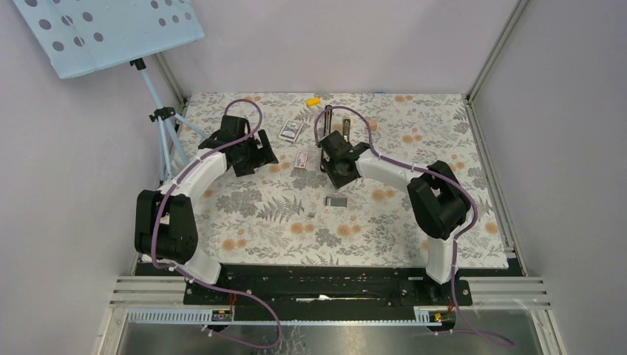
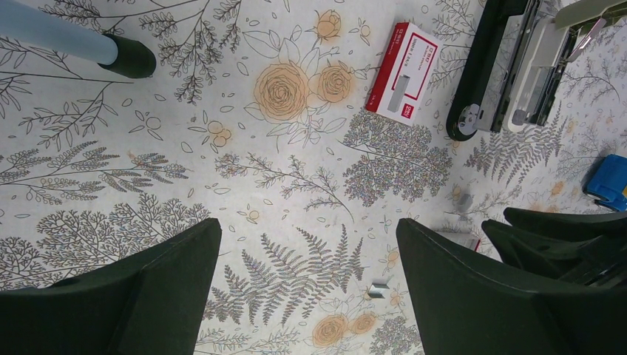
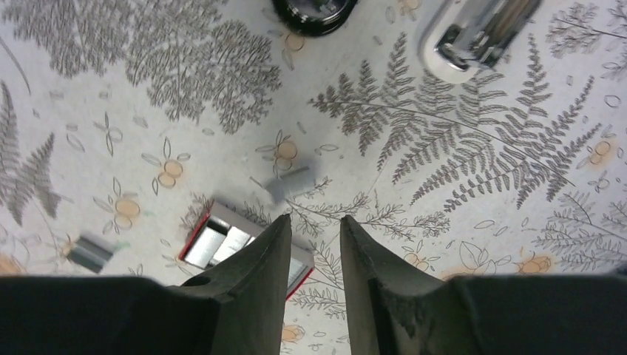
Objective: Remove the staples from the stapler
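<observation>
The black stapler (image 1: 339,122) lies opened out at the back of the table, its silver rail showing. It also shows in the left wrist view (image 2: 503,66) and the right wrist view (image 3: 480,29). A short grey strip of staples (image 3: 292,181) lies on the cloth just beyond my right gripper (image 3: 316,222), whose fingers stand a narrow gap apart with nothing between them. My right gripper (image 1: 333,148) hovers just in front of the stapler. My left gripper (image 1: 259,157) is wide open and empty (image 2: 309,237), with a small staple strip (image 2: 379,287) beside its right finger.
A red staple box (image 2: 403,74) and a small blue tool (image 1: 292,131) lie near the stapler. An opened red-edged tray of staples (image 3: 222,240) lies left of my right fingers. A grey block (image 1: 336,201) lies mid-table. A tripod foot (image 2: 126,55) stands at the left.
</observation>
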### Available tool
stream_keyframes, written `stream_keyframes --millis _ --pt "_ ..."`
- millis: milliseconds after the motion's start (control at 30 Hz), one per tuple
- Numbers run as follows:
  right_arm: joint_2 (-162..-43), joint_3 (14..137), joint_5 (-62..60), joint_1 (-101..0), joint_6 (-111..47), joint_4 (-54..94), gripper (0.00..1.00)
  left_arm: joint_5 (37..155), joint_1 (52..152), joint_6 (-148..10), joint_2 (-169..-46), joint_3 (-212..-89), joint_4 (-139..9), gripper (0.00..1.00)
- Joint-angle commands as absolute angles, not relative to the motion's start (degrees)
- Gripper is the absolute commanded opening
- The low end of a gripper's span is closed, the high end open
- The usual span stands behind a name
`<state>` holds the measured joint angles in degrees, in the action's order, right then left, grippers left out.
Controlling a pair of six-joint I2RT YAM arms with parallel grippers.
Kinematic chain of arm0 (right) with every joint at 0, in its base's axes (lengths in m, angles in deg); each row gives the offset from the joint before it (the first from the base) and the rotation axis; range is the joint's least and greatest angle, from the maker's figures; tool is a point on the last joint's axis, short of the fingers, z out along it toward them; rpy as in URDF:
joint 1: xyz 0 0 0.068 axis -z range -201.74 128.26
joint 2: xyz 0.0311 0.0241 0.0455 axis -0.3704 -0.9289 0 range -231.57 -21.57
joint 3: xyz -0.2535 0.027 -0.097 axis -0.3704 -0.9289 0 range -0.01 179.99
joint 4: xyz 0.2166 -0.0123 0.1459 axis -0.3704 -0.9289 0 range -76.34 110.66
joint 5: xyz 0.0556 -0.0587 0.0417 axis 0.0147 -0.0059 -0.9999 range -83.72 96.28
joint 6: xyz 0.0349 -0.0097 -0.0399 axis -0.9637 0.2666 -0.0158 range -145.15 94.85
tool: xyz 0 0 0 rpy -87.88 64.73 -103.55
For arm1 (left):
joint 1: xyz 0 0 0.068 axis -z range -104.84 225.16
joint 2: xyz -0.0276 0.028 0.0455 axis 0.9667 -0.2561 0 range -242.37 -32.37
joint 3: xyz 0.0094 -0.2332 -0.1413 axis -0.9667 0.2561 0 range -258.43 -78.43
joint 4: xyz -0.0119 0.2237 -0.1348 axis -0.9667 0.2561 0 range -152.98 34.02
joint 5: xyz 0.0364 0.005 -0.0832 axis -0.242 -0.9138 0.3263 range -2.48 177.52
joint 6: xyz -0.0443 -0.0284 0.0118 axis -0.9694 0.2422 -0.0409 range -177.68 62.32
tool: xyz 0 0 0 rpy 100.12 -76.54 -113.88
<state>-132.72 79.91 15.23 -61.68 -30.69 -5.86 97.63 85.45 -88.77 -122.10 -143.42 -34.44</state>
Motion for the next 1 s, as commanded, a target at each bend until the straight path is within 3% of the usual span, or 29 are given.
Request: stream_keyframes --millis 0,100,400,600,767,967 --pt "-129.31 78.48 7.61 -61.4 -20.95 -8.04 0.38 98.37 85.0 -88.6 -120.99 -143.43 -36.93 0.93" --pt "-127.67 76.87 6.45 -61.38 -18.86 -7.31 0.38 98.24 85.0 -88.61 -120.89 -143.4 -36.93 0.92" --pt "-126.78 78.9 9.02 -60.94 -24.21 -3.78 0.53 98.05 84.96 -88.42 -120.86 -143.39 -36.95 0.93" --pt "-129.48 87.44 18.69 -59.1 -45.92 -11.47 0.62 97.96 84.92 -88.51 -120.6 -143.37 -36.89 0.93" --pt "-127.05 81.32 21.02 -59.48 -65.89 -7.56 0.68 98.84 84.57 -88.7 -120.72 -143.47 -36.99 0.93" --pt "-131.01 82.99 22.07 -60.14 -73.55 -11.74 0.69 99.32 84.4 -88.79 -120.23 -143.22 -37.13 0.93"
